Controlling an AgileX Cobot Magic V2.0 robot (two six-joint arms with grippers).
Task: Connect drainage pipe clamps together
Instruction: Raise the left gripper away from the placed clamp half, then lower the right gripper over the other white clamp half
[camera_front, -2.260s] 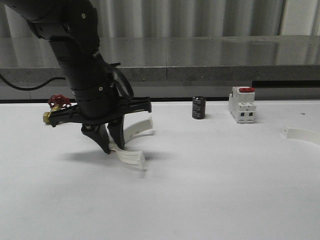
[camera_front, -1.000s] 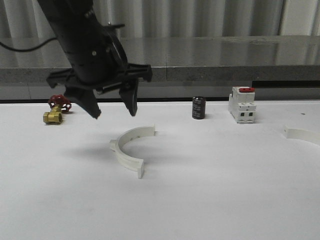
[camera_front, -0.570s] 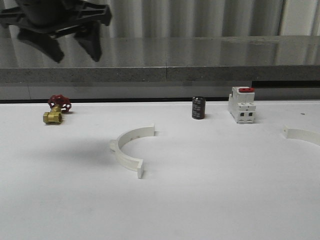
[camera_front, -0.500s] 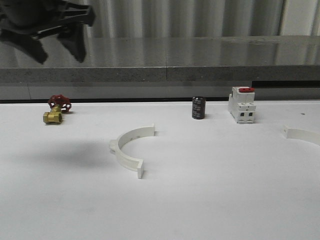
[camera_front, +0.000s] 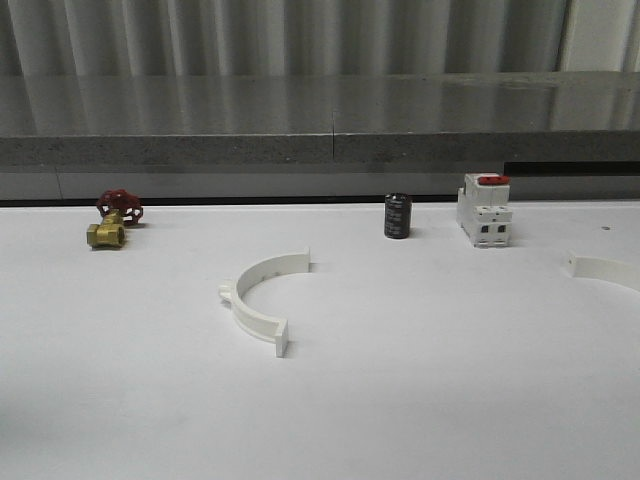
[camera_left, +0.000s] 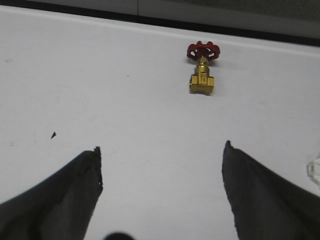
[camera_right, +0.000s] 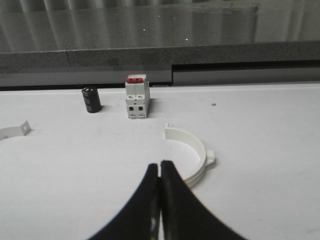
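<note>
1. One half-ring (camera_front: 262, 298) lies flat on the white table (camera_front: 420, 380), left of centre in the front view, open side toward 3 o'clock.
2. Second half-ring (camera_front: 606, 270) lies at the far right edge, well apart from the first; 4 o'clock of the switch (camera_front: 484, 209).
3. Brass valve (camera_front: 113, 218) at 10 o'clock of the first half-ring; black cylinder (camera_front: 397, 215) at 2 o'clock.
4. Left gripper (camera_left: 162, 150): fingers spread wide, holding nothing, above bare table near the valve.
5. Right gripper (camera_right: 159, 167): fingertips pressed together, empty, just short of the second half-ring.
</note>
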